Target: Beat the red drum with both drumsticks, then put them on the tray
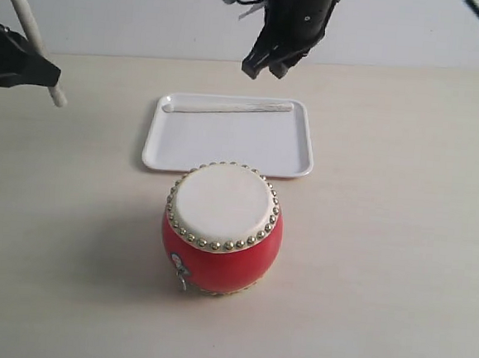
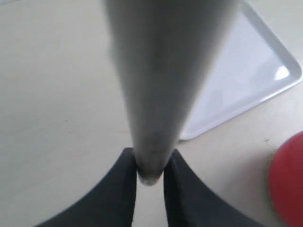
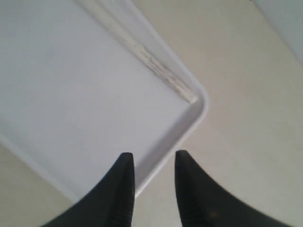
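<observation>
the drum [image 1: 222, 219] stands on the tabletop [image 1: 384, 240] at centre, in front of the tray [image 1: 225, 145], its far side just beside the tray's near rim. the first drumstick [image 1: 229, 106] lies flat in the tray along the far rim, running left to right, and the right claw [image 1: 265, 65] hangs above that far side, toward the stick's right end, jaws apart with nothing between them. the second drumstick [image 1: 31, 30] is off to the left, well apart from the tray, clamped in the left claw [image 1: 40, 72] and tilted, its lower end above the tabletop.
</observation>
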You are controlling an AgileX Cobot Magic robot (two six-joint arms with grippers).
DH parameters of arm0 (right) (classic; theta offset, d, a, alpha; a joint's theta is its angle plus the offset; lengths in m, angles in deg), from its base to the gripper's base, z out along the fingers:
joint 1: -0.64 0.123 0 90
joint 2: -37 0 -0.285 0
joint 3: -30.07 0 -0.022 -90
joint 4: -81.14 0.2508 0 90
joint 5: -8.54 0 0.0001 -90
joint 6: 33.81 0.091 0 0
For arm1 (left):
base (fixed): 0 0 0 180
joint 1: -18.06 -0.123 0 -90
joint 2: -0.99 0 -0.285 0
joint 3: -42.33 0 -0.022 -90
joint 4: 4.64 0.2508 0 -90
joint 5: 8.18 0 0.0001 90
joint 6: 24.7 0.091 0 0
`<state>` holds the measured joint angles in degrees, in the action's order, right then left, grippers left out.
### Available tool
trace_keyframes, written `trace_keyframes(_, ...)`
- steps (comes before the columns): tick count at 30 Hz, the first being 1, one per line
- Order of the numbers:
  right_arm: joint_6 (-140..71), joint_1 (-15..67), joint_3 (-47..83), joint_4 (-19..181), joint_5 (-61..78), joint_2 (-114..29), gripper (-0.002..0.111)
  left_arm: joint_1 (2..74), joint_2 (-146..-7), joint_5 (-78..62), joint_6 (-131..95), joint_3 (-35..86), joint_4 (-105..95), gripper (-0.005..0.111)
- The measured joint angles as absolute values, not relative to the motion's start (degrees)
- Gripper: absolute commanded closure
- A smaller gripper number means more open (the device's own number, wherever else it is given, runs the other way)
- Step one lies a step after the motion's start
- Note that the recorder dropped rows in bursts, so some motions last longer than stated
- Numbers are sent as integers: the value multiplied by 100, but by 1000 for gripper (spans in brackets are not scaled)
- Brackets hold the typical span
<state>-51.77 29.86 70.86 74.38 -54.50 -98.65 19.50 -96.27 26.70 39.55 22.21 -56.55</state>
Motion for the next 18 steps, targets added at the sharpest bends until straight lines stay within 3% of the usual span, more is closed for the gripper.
trace_keyframes(8, -6125, 2749, 5585, 9785, -4827, -9119, 78, 1929, -9717, 3239, 5974, 1266, -8059, 107)
trace_keyframes(18, -8837, 2749, 4647, 12525, -4421, -8684, 78, 1929, -10756, 4824, 7492, 1073, -8835, 107)
